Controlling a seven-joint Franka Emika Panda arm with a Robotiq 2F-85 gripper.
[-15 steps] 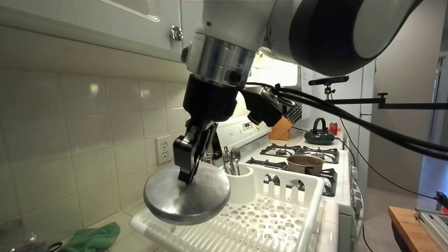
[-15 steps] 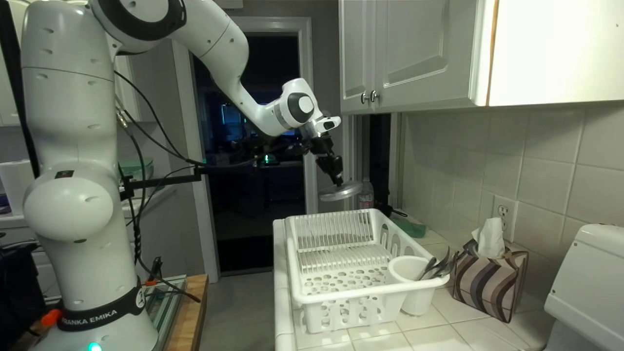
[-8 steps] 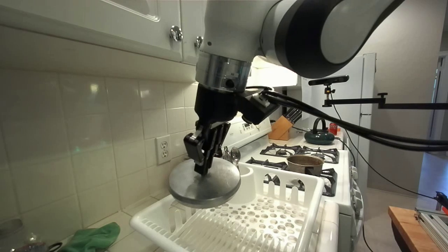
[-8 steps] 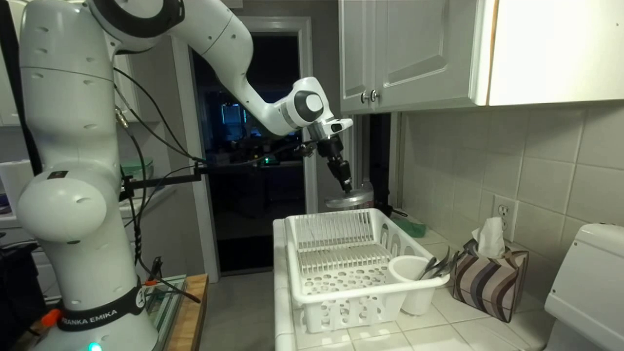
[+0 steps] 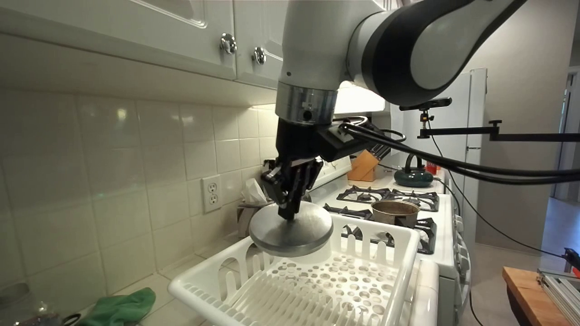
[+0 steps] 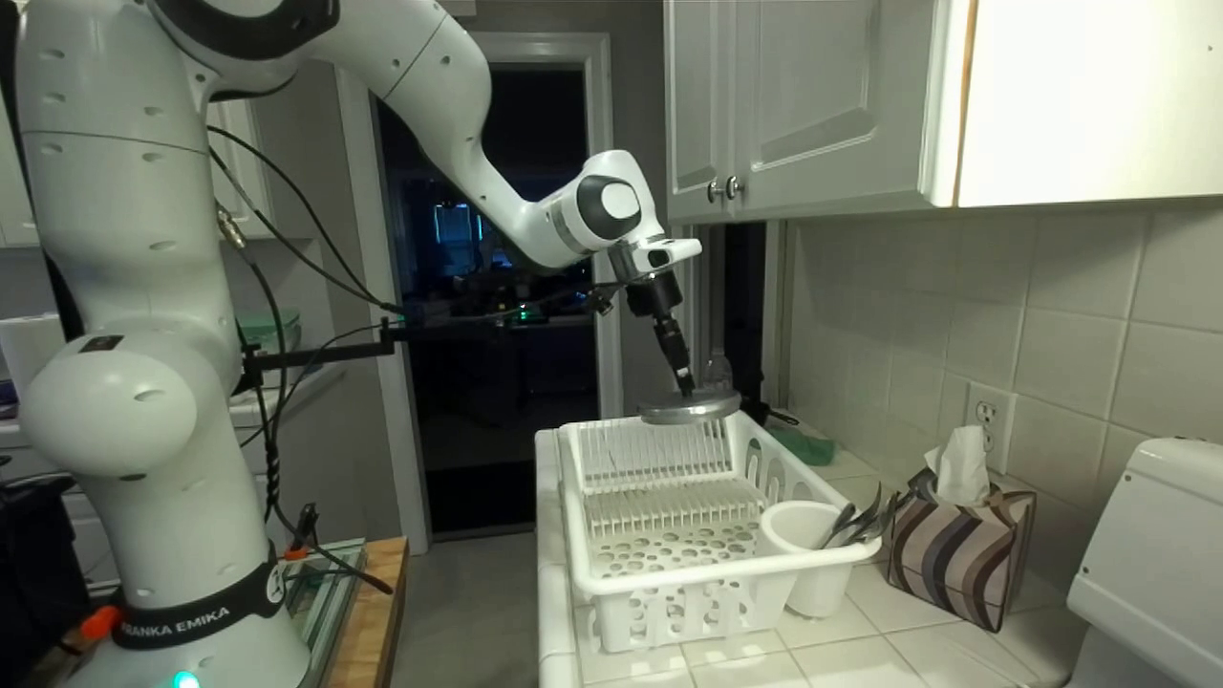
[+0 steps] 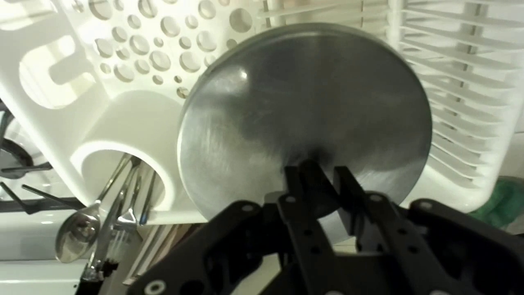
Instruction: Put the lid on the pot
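The lid (image 7: 303,94) is satiny metal, the dish rack (image 6: 688,575) smooth plastic.

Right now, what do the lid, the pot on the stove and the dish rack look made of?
Lid: looks metal, satin grey; fine scuffs, bright highlight. Steel or aluminium, can't tell.
Pot: likely metal, dull brownish; thin rim. Coating unclear.
Dish rack: probably moulded plastic, smooth white; rounded rim, round-holed floor.
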